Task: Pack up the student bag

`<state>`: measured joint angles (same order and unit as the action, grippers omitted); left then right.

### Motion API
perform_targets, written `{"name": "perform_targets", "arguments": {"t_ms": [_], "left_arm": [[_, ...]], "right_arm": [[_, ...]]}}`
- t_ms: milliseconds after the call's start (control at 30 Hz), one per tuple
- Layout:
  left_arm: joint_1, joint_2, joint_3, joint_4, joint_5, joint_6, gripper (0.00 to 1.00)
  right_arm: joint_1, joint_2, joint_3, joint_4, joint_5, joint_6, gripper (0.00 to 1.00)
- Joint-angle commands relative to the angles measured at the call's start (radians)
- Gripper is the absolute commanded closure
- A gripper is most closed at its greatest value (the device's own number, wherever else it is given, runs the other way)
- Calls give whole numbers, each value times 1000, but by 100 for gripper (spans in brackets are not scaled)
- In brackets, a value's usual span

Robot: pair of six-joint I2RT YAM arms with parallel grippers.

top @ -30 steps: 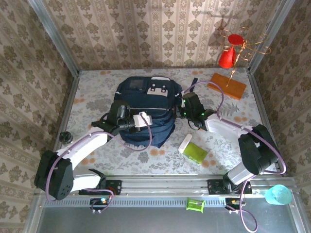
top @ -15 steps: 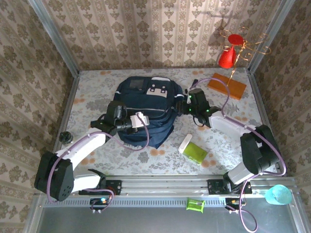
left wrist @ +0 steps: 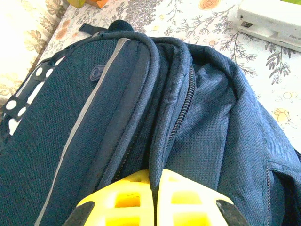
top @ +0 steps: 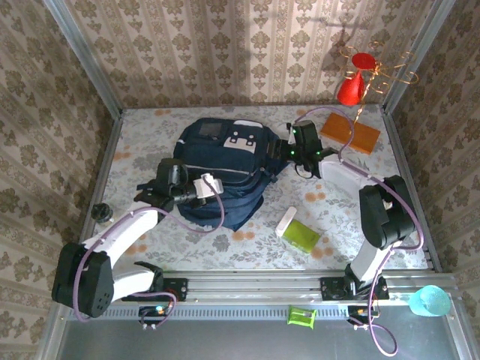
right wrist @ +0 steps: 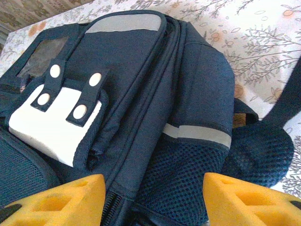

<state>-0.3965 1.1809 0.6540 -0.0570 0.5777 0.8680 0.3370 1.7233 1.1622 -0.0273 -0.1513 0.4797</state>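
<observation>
The student bag (top: 229, 161), dark navy with a white buckle patch (right wrist: 51, 122) and a thin light stripe, lies in the middle of the table. My left gripper (top: 193, 190) sits at the bag's near-left side. Its yellow fingers (left wrist: 188, 200) are shut on a ridge of bag fabric (left wrist: 162, 141) beside the zipper. My right gripper (top: 283, 150) hovers at the bag's right side with its yellow fingers (right wrist: 70, 197) wide apart. Between them lies the bag's mesh side pocket (right wrist: 183, 183), and my right gripper holds nothing.
A white oblong object (top: 286, 221) and a green packet (top: 302, 235) lie near the front right of the bag. An orange board (top: 351, 133) and a red cone on a wire stand (top: 352, 84) are at the back right. A small black thing (top: 100, 212) lies at the left edge.
My right gripper has opened and moved back along the bag's right side. My left gripper has pulled left with the fabric, and the bag has shifted slightly left.
</observation>
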Motion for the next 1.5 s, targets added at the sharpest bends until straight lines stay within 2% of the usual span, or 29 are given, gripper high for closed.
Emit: {"name": "perform_targets", "arguments": {"t_ms": [0,133,300,500,567,667,833,933,1000,1100,1233,1467], "left_arm": [[35,-20,-14,32,32,-27,100],[48,-14,-16,32,50,-31,100],[53,-7,-17,41,57,-41,100],[54,12,-18,41,54,-46,100],[53,15,-16,45,51,-50,100],[54,16,-19,56,23,-56,100],[93,18,-24,95,-44,-91,100],[121,10,-30,104,-8,-92,100],[126,10,-30,102,10,-93,100],[131,13,-29,100,28,-93,100],[133,4,-30,101,32,-97,100],[132,2,-30,104,34,-102,100]], "right_arm": [[-1,36,42,0,-96,33,40],[10,102,86,33,-207,64,34],[34,172,136,70,-314,86,33],[69,212,154,67,-351,77,34],[79,210,156,40,-327,62,37],[80,193,127,29,-287,67,48],[114,128,37,84,-334,59,53],[119,46,-26,74,-304,-12,48],[110,-13,-64,45,-254,-107,44],[99,-53,-85,-31,-245,-283,38],[95,-38,-70,-138,-274,-452,37],[61,-11,-44,-143,-273,-569,41]]}}
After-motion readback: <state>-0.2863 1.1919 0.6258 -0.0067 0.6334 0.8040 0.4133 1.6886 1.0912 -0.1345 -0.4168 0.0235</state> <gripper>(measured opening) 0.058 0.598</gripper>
